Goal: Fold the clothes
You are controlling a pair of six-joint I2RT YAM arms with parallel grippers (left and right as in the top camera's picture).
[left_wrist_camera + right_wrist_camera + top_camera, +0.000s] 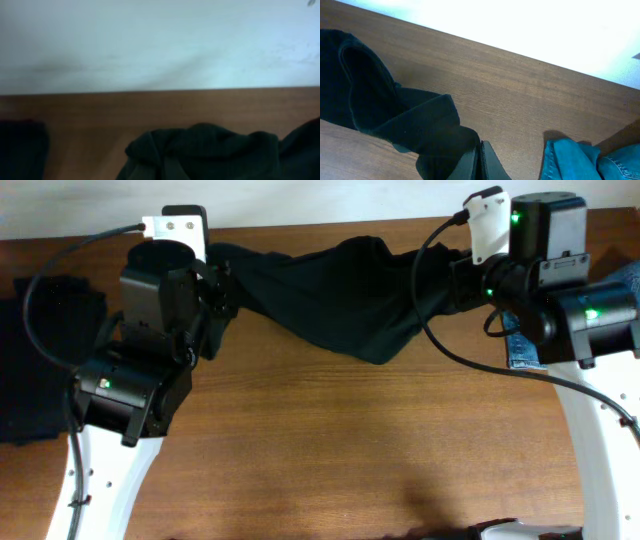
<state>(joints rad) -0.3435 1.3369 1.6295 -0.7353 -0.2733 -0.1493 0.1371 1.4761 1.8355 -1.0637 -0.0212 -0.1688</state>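
A black garment [340,295] is stretched above the table between my two grippers and sags in the middle. My left gripper [222,292] is shut on its left end. In the left wrist view the bunched black cloth [210,147] covers the jaws, and only pale finger shapes [172,170] show through. My right gripper [455,280] is shut on the right end. In the right wrist view the fingers [490,162] are pressed together with the black cloth [420,125] pinched at their left side. A second dark garment [40,370] lies flat at the table's left edge.
Blue denim cloth [522,348] lies at the right under the right arm, also seen as blue denim [570,160] in the right wrist view. The brown wooden table [330,450] extends toward the front. A pale wall [160,40] runs behind the far table edge.
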